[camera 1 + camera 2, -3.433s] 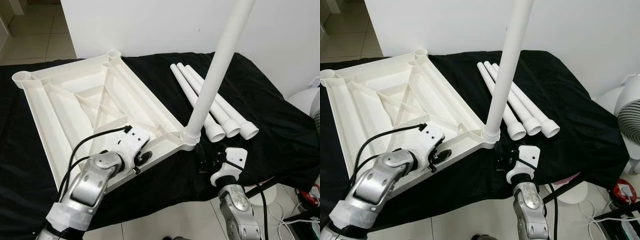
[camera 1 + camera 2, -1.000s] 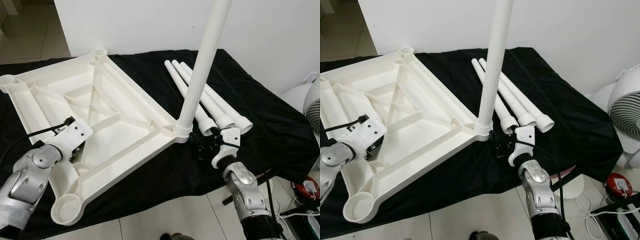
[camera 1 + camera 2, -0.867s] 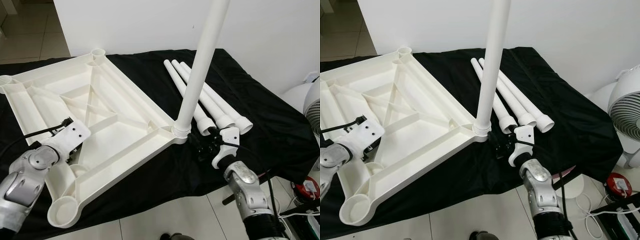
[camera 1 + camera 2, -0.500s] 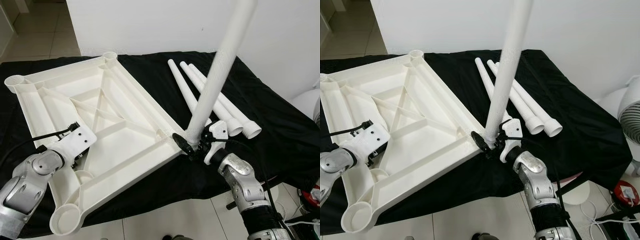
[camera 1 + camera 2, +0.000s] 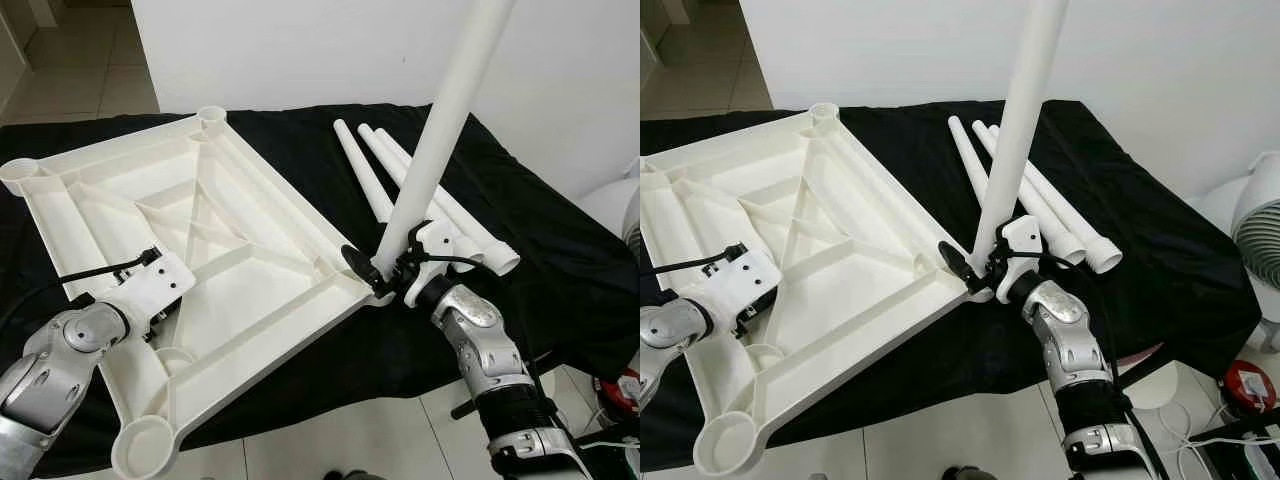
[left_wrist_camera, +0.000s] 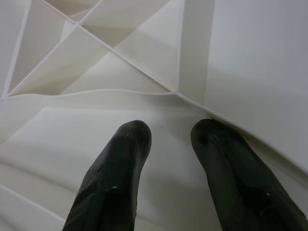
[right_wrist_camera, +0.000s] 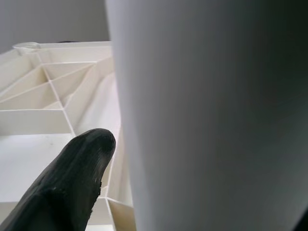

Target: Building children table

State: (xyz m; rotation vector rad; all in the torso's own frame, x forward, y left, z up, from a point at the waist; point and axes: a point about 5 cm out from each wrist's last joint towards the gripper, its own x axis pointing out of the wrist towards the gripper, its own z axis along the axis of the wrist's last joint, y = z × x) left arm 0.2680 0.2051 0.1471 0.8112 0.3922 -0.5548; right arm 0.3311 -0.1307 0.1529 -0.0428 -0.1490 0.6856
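Note:
The white table top (image 5: 250, 230) lies upside down on a black cloth, ribs facing up. One white leg (image 5: 440, 130) stands in its near right corner socket, leaning slightly right. My right gripper (image 5: 378, 268) is open around this leg just above the socket, one black finger (image 7: 72, 187) at its side. Over the ribbed underside near the front left, my left gripper (image 6: 171, 139) is open, its fingers (image 6: 115, 178) apart and holding nothing. Three loose legs (image 5: 400, 185) lie side by side behind the right arm.
Empty sockets sit at the near left corner (image 5: 145, 447) and the two far corners (image 5: 210, 114). A white fan (image 5: 1260, 230) stands right of the bench, and a red object (image 5: 1245, 385) with cables lies on the floor. A white wall runs behind.
My right gripper has moved in from beside the socket and is open around the base of the standing leg. The left gripper has stayed on the table top.

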